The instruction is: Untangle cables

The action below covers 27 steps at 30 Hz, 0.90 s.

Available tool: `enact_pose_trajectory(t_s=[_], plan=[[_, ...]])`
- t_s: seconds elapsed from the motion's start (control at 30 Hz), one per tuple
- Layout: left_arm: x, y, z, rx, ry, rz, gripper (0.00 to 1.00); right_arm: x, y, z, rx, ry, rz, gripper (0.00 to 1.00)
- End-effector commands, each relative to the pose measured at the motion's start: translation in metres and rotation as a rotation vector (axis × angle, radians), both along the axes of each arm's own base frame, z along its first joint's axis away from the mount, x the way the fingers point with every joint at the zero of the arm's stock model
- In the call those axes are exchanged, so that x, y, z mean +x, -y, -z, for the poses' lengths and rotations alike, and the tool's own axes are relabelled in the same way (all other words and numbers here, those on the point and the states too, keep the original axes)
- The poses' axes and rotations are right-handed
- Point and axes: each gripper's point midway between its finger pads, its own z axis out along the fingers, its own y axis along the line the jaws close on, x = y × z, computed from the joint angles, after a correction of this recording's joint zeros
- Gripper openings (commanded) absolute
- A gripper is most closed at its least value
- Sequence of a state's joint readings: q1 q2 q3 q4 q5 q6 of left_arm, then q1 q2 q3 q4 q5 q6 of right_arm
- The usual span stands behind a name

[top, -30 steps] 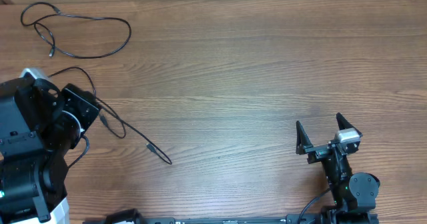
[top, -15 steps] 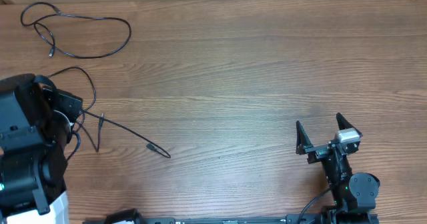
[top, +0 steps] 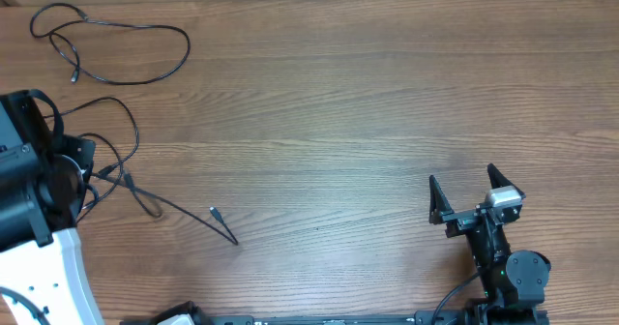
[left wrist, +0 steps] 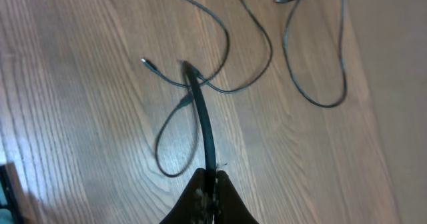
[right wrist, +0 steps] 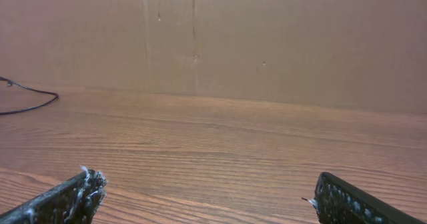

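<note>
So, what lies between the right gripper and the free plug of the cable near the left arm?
Only bare wooden table, as the overhead view shows: nothing sits between the right gripper and that cable's plug.

Matt, grained wood table [top: 368, 103]; smooth black plastic-coated cables [left wrist: 205, 127].

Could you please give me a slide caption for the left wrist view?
Left gripper shut on a black cable; more cable lies in loose loops on the wooden table.
</note>
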<state>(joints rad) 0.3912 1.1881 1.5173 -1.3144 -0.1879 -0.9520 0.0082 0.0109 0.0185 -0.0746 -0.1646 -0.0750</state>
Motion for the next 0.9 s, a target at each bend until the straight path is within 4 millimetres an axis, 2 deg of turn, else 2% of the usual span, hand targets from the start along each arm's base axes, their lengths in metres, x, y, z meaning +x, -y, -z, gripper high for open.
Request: enact_pose_trajectory(t_s=[0.0, 0.37, 0.87], plan=[[0.0, -0.014, 0.0, 0.006, -0.013, -0.06, 0.05, 0.0, 0.0, 0.002, -0.002, 0.003, 0.004, 1.0], [-0.019, -0.057, 0.022, -0.047, -0.08, -0.254, 0.05, 0.0, 0.0, 0.002, -0.002, 0.004, 0.004, 1.0], [-0.05, -0.117, 0.069, -0.136, -0.215, -0.539, 0.05, 0.0, 0.0, 0.002, -0.002, 0.003, 0.004, 1.0]])
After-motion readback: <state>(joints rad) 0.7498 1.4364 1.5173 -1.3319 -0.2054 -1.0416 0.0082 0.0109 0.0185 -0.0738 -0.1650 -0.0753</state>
